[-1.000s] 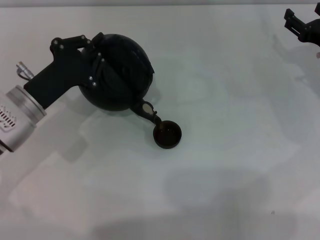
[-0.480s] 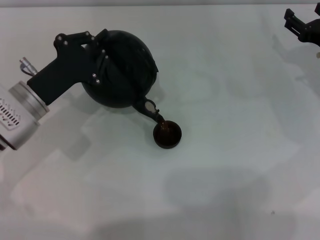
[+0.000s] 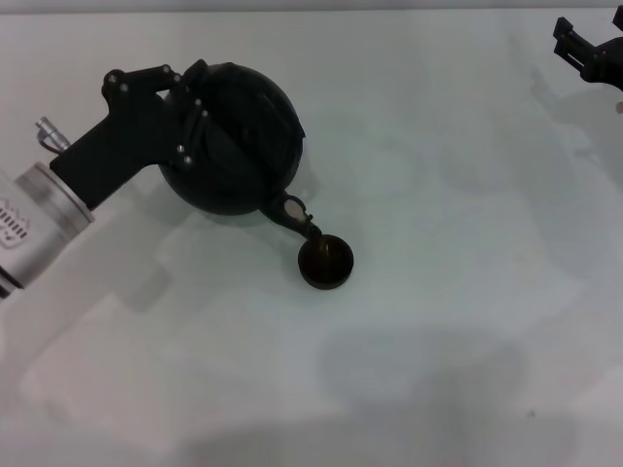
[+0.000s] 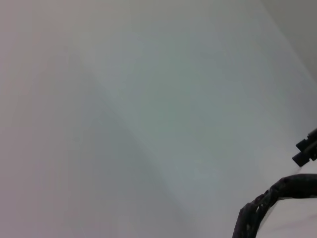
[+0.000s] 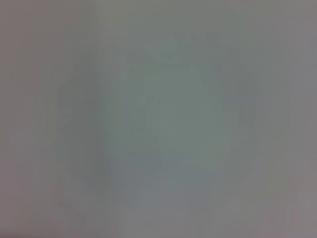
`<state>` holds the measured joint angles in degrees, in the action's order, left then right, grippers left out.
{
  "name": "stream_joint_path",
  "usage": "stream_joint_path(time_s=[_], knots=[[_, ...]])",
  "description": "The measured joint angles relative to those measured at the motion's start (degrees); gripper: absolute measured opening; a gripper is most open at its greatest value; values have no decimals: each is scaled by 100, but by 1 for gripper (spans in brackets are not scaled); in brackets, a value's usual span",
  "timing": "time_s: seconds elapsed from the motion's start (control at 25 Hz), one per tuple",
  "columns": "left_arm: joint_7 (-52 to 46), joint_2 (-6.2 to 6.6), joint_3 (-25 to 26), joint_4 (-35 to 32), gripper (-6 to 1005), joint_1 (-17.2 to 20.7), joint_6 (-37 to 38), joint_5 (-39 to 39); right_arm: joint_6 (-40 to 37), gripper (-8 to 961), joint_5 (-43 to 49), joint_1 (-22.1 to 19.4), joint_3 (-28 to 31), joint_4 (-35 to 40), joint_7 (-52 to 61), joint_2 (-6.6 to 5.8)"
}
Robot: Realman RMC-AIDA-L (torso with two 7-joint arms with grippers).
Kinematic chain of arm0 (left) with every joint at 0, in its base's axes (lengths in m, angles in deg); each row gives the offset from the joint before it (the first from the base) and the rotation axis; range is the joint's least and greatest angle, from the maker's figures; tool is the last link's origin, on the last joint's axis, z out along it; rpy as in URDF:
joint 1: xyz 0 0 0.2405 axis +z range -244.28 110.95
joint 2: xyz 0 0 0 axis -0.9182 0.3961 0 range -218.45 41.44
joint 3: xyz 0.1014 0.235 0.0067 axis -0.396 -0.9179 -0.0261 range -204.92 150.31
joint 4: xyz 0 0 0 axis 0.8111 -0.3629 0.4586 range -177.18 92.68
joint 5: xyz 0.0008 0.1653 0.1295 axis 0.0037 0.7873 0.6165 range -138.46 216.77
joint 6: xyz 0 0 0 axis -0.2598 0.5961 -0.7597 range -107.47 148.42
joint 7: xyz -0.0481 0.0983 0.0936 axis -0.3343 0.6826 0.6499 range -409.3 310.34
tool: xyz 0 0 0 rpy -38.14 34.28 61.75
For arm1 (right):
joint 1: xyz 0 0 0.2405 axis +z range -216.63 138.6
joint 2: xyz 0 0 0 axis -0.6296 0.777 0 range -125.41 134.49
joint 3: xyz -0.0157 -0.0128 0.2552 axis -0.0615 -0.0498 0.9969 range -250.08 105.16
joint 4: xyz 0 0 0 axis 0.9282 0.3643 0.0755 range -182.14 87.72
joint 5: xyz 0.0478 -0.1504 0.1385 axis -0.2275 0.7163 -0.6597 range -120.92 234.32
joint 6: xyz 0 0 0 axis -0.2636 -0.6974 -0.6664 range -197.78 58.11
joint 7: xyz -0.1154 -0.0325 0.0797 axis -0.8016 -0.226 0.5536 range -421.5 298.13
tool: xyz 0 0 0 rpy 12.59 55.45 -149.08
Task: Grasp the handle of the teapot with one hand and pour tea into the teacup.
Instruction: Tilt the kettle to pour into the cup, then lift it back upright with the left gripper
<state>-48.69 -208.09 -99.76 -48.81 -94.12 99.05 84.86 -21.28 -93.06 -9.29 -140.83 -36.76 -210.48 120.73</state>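
Observation:
In the head view my left gripper (image 3: 185,112) is shut on the handle of the round black teapot (image 3: 243,146) and holds it tilted. Its short spout (image 3: 294,212) points down at the small dark teacup (image 3: 325,263), just over the cup's near rim. The cup stands on the table and looks to hold dark liquid. The gripper body hides most of the handle in that view. A rough wrapped stretch of the handle (image 4: 267,201) shows in the left wrist view. My right gripper (image 3: 589,49) is parked at the far right edge, away from both things.
The white table (image 3: 438,321) runs on around the teapot and cup with nothing else on it. The right wrist view shows only blank tabletop. The left gripper's fingertips also show at the right edge of the left wrist view (image 4: 308,151).
The teapot tipped further toward the cup with its spout over the rim, then eased back a little. The cup has not moved. The right arm has not moved.

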Motion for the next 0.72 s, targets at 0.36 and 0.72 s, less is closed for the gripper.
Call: stream_joint_path(time_s=[0.36, 0.72], knots=[[-1035, 12, 21, 6, 117, 56, -81, -8, -30, 868, 0, 17, 0, 0, 0, 0], [-1879, -32, 17, 15, 118, 273, -5, -783, -31, 868, 0, -5, 0, 0, 0, 0]])
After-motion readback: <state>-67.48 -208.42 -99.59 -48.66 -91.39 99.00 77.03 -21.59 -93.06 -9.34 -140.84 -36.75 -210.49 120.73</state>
